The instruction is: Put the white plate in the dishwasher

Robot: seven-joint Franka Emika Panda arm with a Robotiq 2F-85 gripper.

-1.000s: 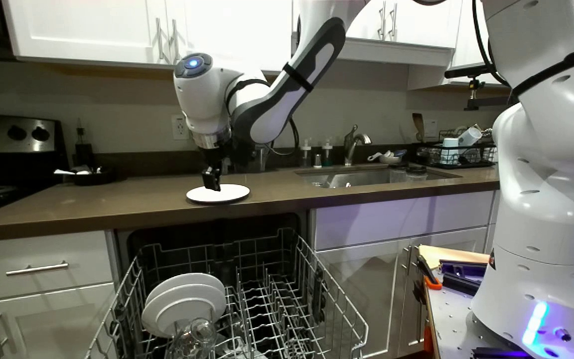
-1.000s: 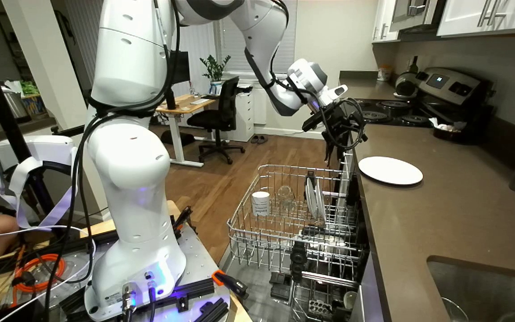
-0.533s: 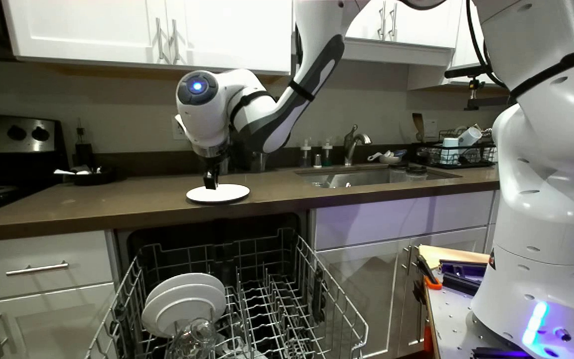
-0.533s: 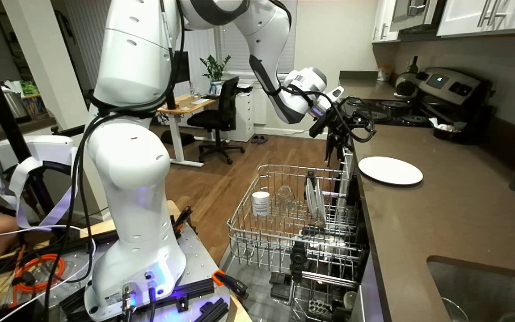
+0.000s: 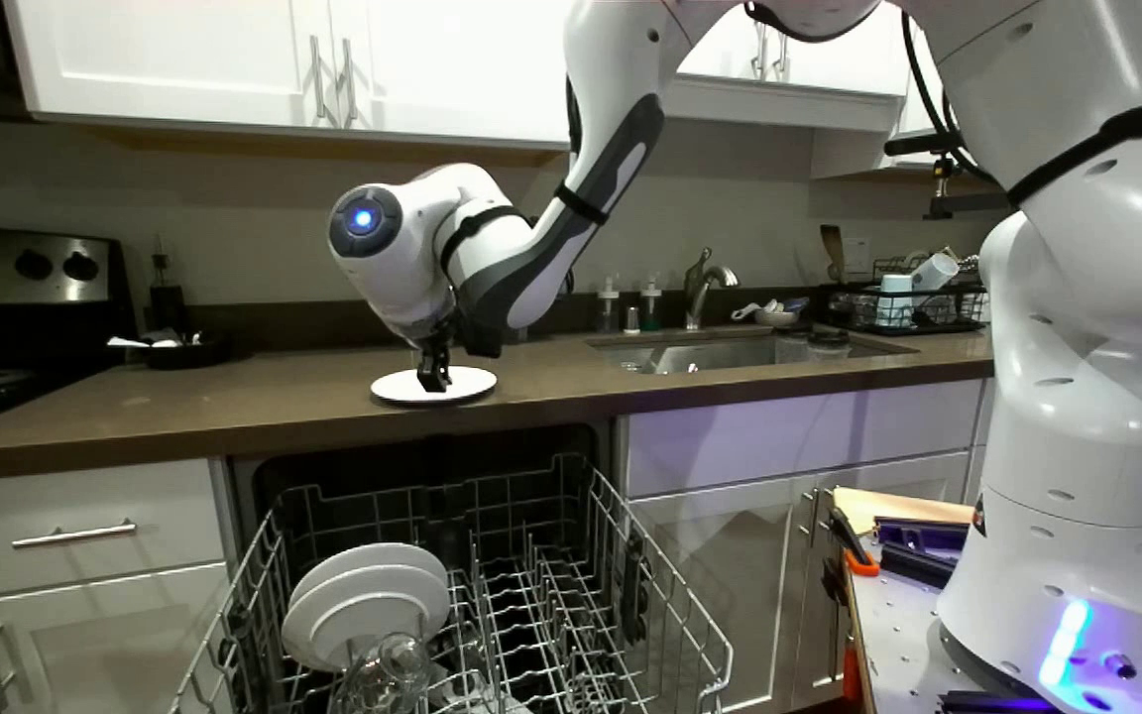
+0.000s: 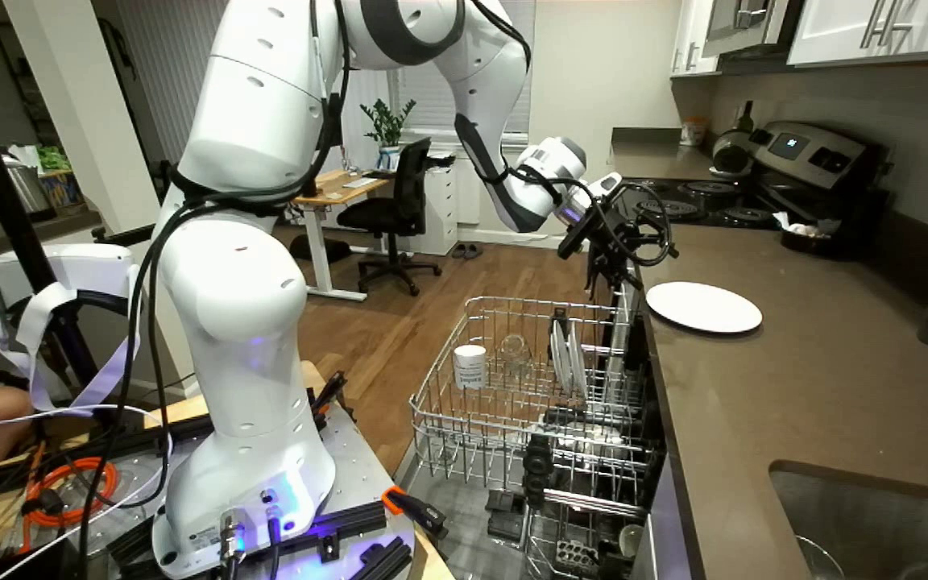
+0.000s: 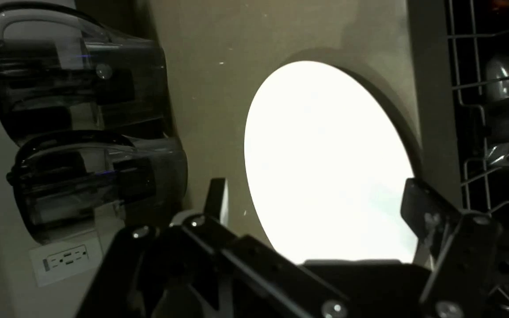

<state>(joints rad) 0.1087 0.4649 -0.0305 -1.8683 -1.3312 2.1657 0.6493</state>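
Since the earlier frame, the arm had dipped. We observed the gripper with its jaws spread wide, holding nothing, near the white plate, which lay flat on the brown counter above the dishwasher and its pulled-out rack.

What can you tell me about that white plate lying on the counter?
The white plate is round, shallow and plain, perhaps ceramic; glare hides surface detail in the wrist view. It lies flat on the brown countertop near the front edge, above the dishwasher. It carries nothing; the open gripper appears apart from it.
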